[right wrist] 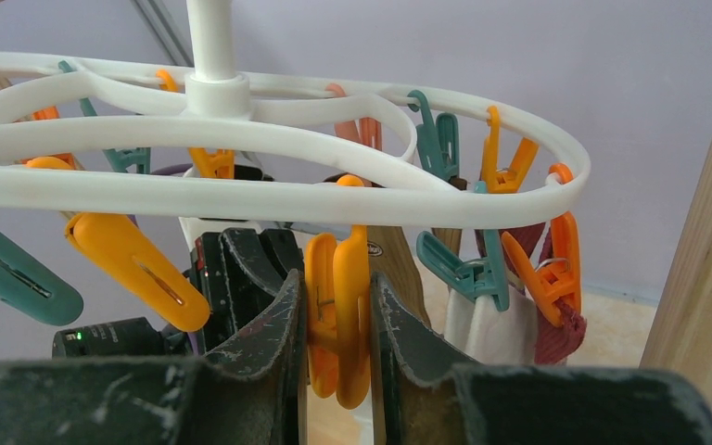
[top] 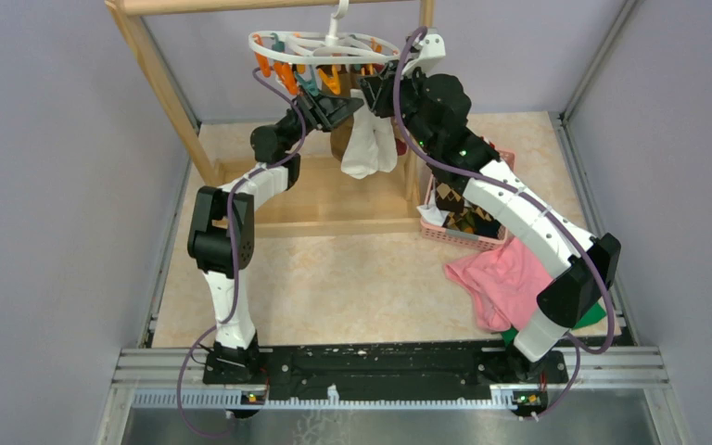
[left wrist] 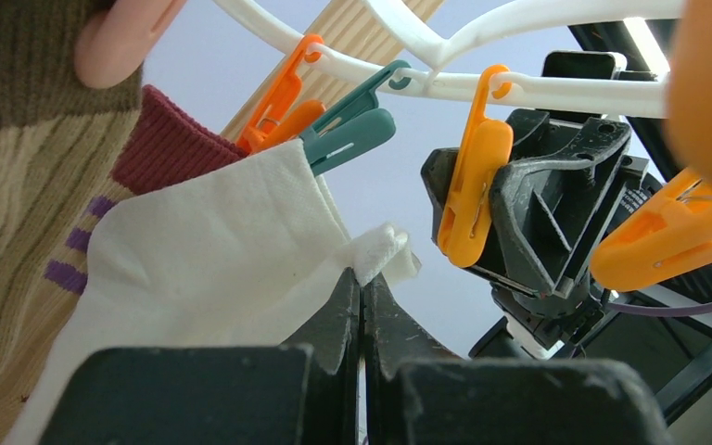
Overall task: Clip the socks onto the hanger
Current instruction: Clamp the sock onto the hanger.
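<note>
Overhead, left claw [left wrist: 363, 280] pinches the white sock [left wrist: 213, 241]; right claw [right wrist: 336, 281] squeezes an orange clip [right wrist: 340, 357].

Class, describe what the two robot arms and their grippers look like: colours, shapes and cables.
The left arm and right arm have white links, black joints and a trailing purple cable. The left gripper and right gripper each have two black tapering fingers.
</note>
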